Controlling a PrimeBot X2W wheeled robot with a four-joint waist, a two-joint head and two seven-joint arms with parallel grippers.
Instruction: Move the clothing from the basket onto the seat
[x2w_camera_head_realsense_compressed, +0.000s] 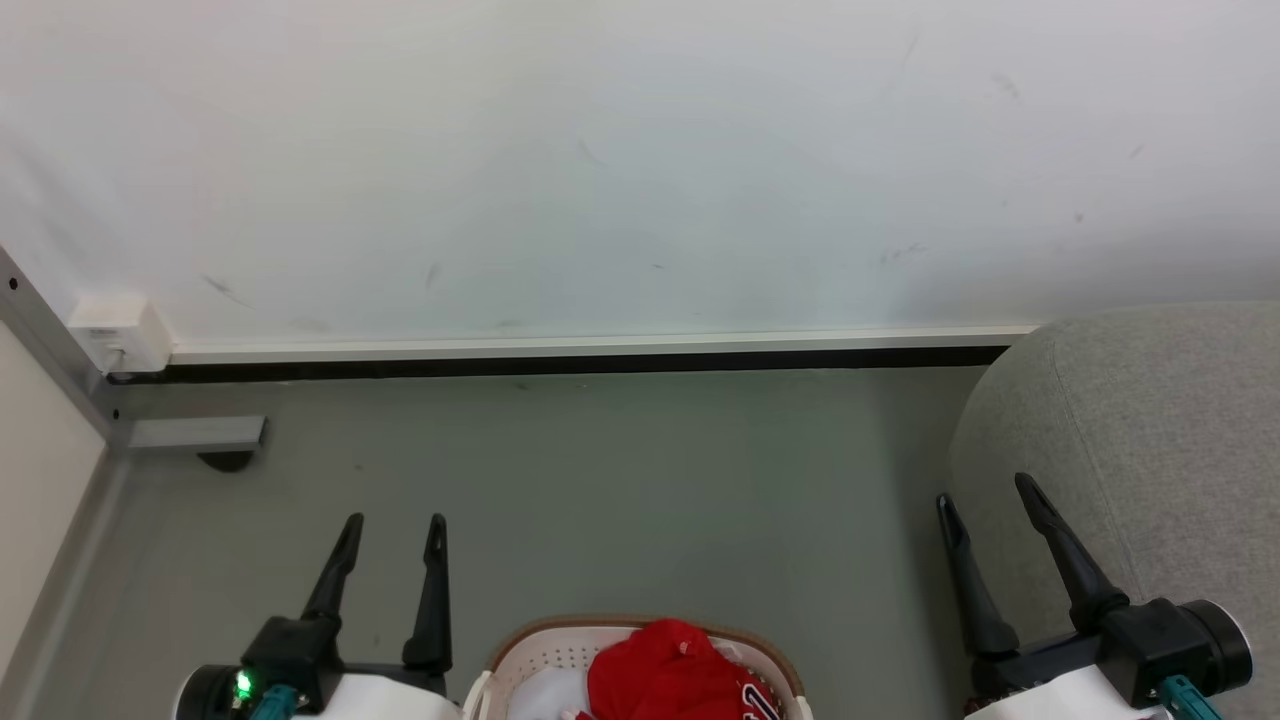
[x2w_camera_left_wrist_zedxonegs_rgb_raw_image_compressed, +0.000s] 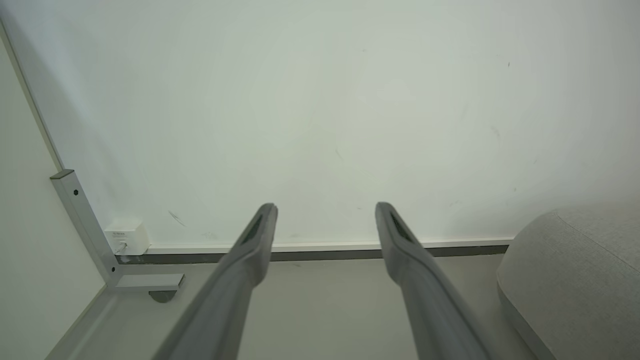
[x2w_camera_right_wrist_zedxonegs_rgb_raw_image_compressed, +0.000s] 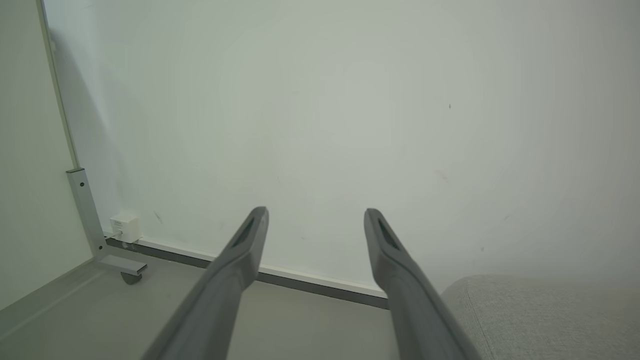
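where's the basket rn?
Head view, bottom centre: the basket sits between the left gripper and the right gripper, with red clothing inside.

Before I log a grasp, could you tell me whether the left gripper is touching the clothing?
Apart. The head view shows grey floor between the open left gripper and the basket holding the clothing.

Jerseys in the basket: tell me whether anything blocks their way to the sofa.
Nothing visible does. The jerseys top the basket, and bare floor lies between it and the sofa on the right.
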